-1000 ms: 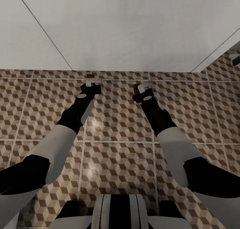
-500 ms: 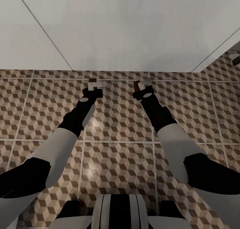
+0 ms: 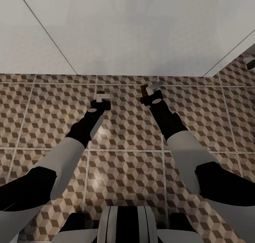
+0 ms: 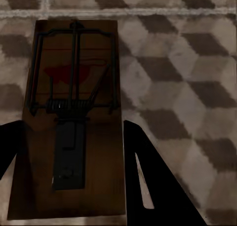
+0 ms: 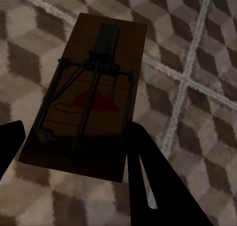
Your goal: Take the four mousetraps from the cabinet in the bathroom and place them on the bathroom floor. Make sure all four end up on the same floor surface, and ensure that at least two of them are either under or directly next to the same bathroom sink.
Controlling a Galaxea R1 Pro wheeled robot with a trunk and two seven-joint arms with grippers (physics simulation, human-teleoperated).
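down low, both arms are reaching over the bathroom floor (image 3: pixel 124 165). the left hand (image 3: pixel 101 96) is clenching 1 mousetrap (image 4: pixel 74 122) by its long edges, and the right hand (image 3: pixel 151 89) is pinching another mousetrap (image 5: pixel 89 102) the same way, each just above the tiles near the white wall (image 3: pixel 134 30). these plates are looking light, stiff and thin; gripping the board edges, clear of the wire spring, seems safest.

Both arms forward, left claw (image 3: pixel 101 96), right claw (image 3: pixel 151 89) seemingly clamped.

A mousetrap (image 4: pixel 74 122) sits between the left hand's (image 4: pixel 74 186) fingers (image 4: pixel 153 181), seemingly gripped, above the tiled bathroom floor (image 4: pixel 187 77).
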